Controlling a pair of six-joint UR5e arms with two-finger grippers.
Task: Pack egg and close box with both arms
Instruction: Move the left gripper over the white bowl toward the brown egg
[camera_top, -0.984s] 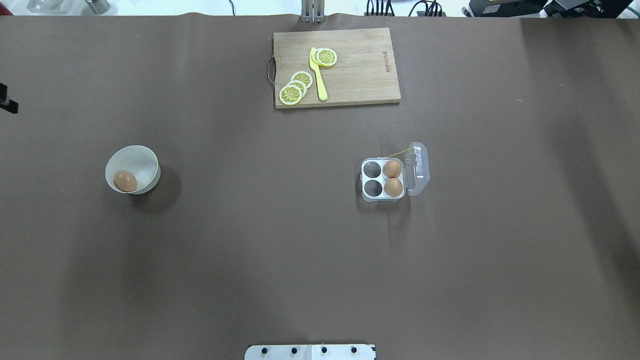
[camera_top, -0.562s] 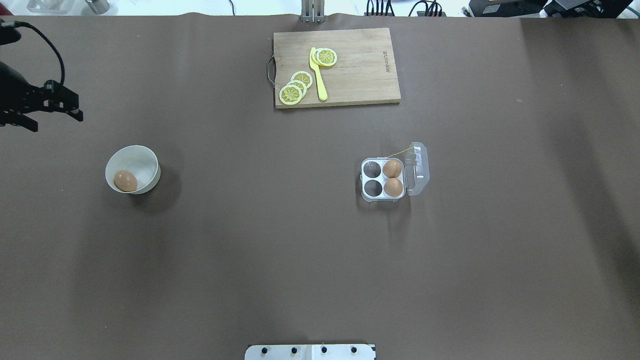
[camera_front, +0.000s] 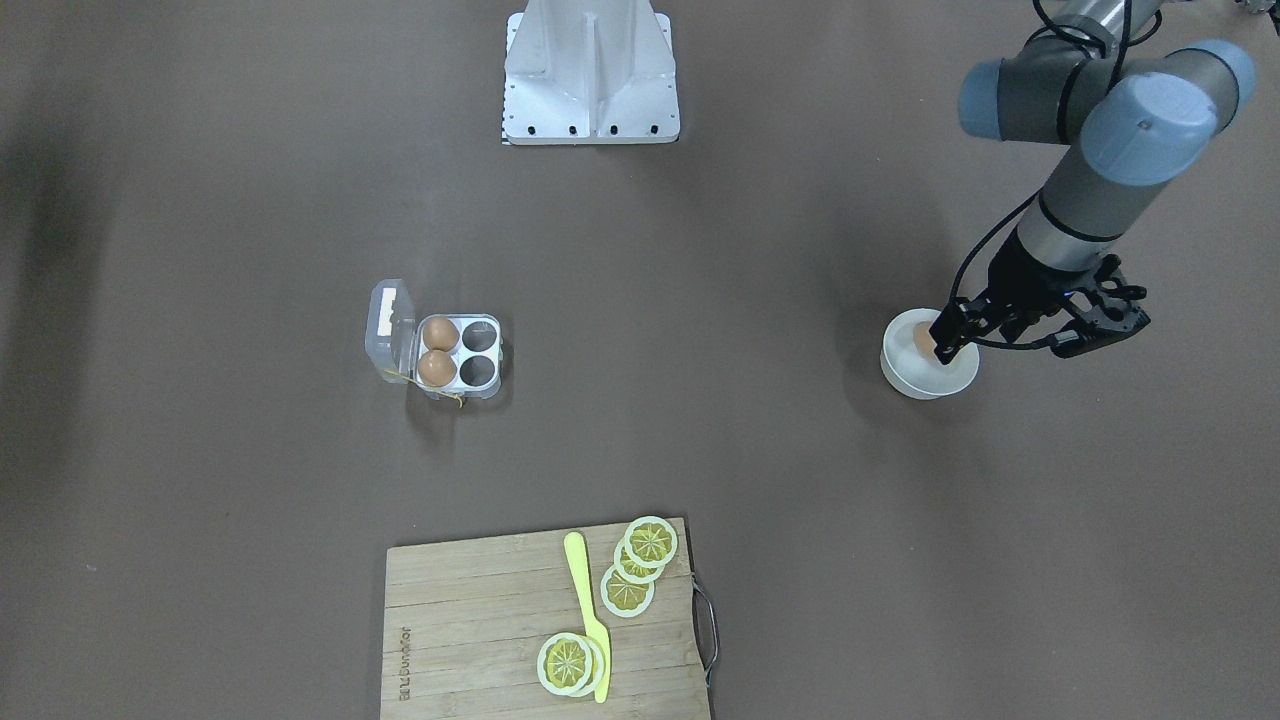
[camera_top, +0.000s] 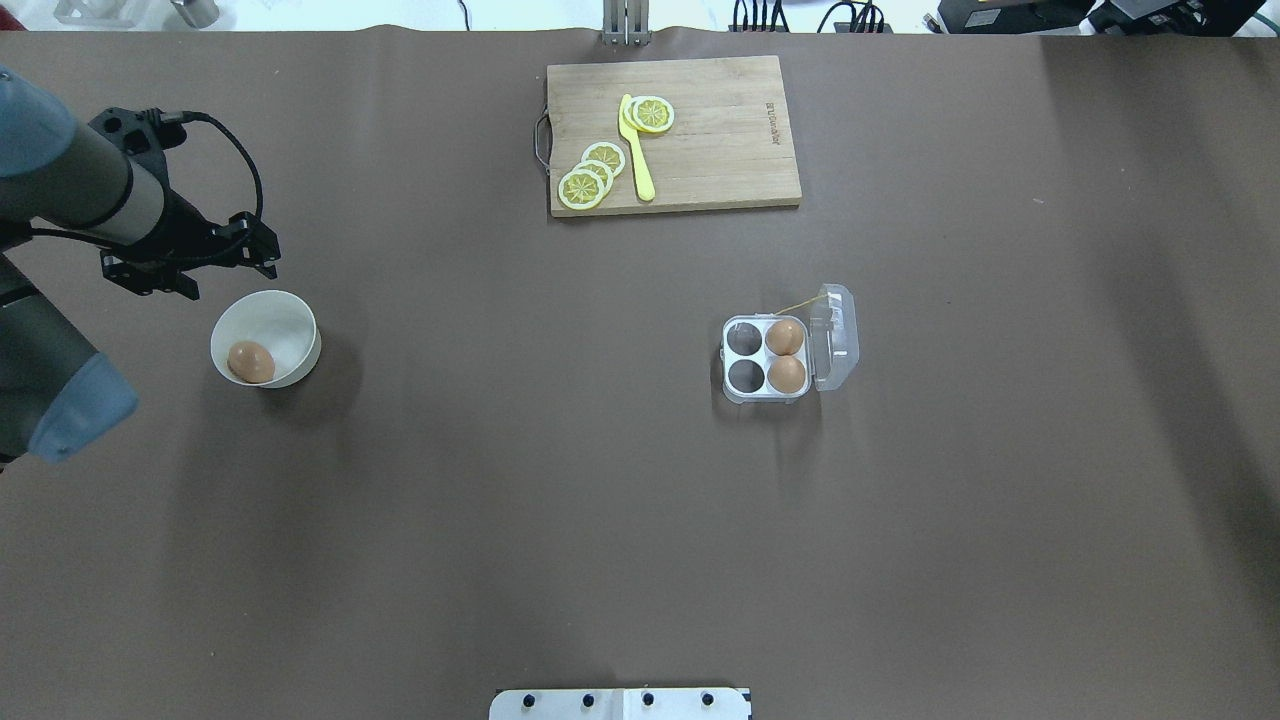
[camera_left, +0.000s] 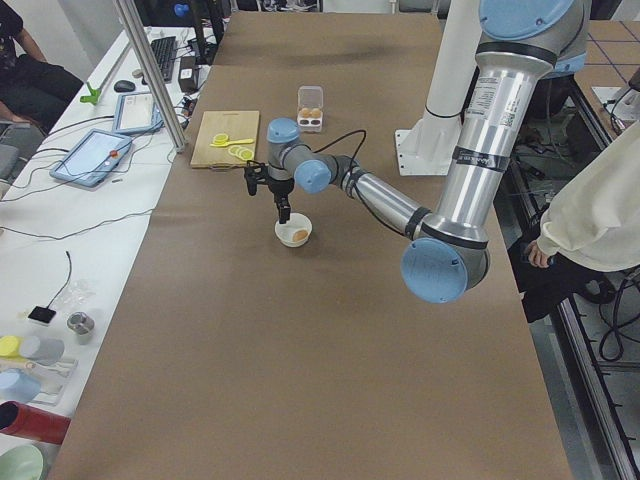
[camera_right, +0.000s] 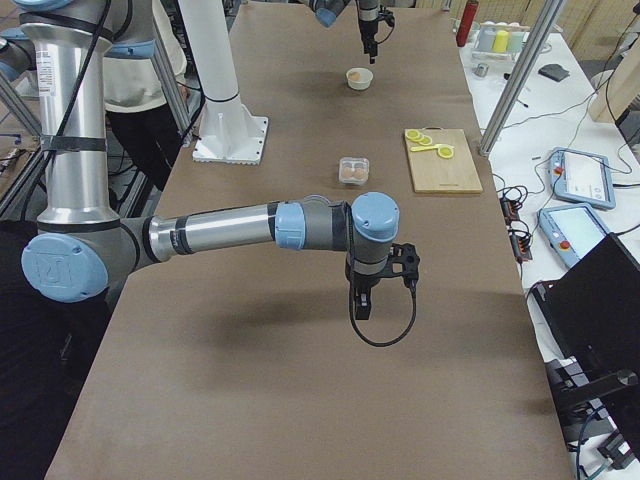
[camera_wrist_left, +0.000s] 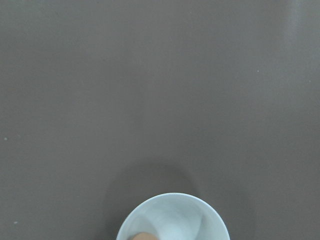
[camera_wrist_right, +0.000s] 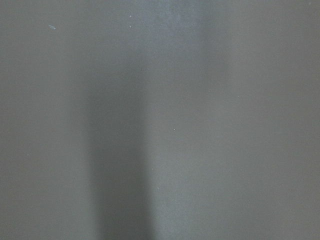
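Note:
The egg (camera_top: 250, 361) lies in a round white bowl (camera_top: 290, 320) at the table's left; a sliver of it shows in the left wrist view (camera_wrist_left: 142, 236). The box (camera_top: 745, 395) sits right of centre with its lid (camera_top: 835, 335) open to the right. Two brown eggs (camera_top: 785, 337) fill its right cups; its left cups are empty. My left gripper (camera_top: 262, 258) points down just above the bowl's far rim, also in the front view (camera_front: 945, 342); I cannot tell if it is open. My right gripper (camera_right: 360, 305) hangs over bare table and shows only in the exterior right view.
A wooden cutting board (camera_top: 700, 130) with lemon slices and a yellow knife (camera_top: 637, 150) lies at the far middle edge. The white base plate (camera_top: 620, 703) is at the near edge. A person (camera_left: 600, 210) stands beside the table.
My left arm has come in from the left edge and moved right and nearer, up to the bowl. The egg, bowl and box have not moved.

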